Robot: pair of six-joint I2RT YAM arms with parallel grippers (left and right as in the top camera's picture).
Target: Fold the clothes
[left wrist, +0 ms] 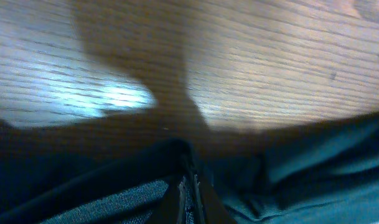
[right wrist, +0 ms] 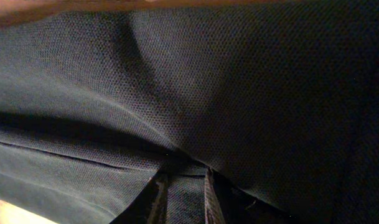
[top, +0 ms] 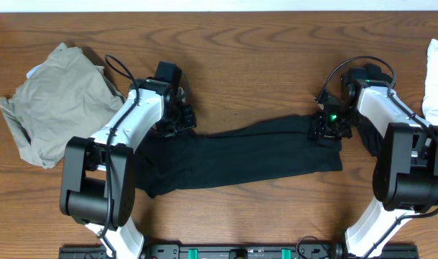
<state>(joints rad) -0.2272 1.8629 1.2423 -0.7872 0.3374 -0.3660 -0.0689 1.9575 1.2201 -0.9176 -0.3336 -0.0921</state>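
Black garment (top: pixel 240 155): long, trouser-like, limp, lying stretched crosswise on the middle of the table (top: pixel 262 43). It is lightly creased, and a fine knit weave shows in the right wrist view. Left gripper (left wrist: pixel 190 191): jaws pressed together on a raised fold at its left end. Right gripper (right wrist: pixel 183 186): jaws pinching a fold at its right end. Khaki-grey garment (top: pixel 53 101): crumpled heap at far left, apart from the black one.

The black pants (top: pixel 240 155) lie long and stretched out across the middle of the bench (top: pixel 240 57). The khaki-grey top (top: pixel 53 101) sits crumpled far left.
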